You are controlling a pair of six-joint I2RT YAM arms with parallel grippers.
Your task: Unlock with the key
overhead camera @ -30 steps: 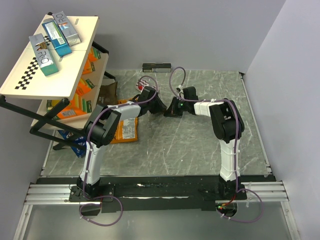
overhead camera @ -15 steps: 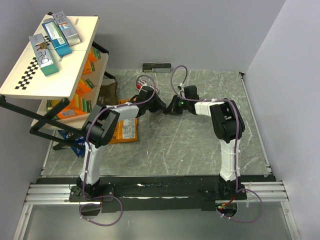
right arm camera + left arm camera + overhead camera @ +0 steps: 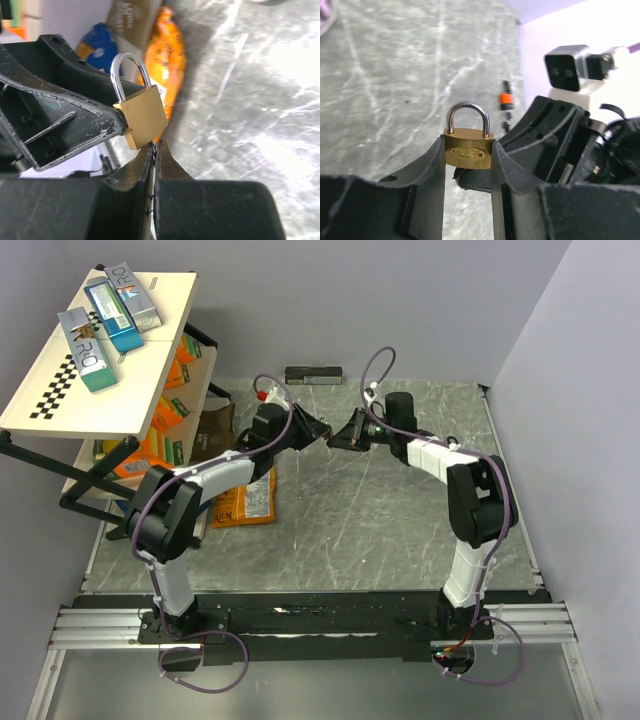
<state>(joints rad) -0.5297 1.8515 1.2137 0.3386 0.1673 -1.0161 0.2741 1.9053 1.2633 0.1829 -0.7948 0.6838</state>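
Note:
My left gripper [image 3: 468, 146] is shut on the small brass padlock [image 3: 468, 152], shackle up, and holds it in the air above the table. In the right wrist view the padlock [image 3: 142, 116] sits at the tip of the left fingers [image 3: 75, 120]. My right gripper [image 3: 156, 146] is shut on the key [image 3: 155, 150], a thin sliver between the pads that touches the padlock's underside. The key ring [image 3: 459, 184] hangs below the padlock. In the top view the left gripper [image 3: 318, 430] and right gripper [image 3: 343, 436] meet tip to tip. A small orange-and-black object [image 3: 506, 98] lies on the table beyond.
A tilted shelf rack [image 3: 95, 390] with boxes stands at the left. An orange snack bag [image 3: 250, 505] and a brown bag [image 3: 215, 425] lie beside it. A dark bar [image 3: 313, 374] lies at the back wall.
Both arms have moved up, keeping their grippers together. The padlock and key stay held.

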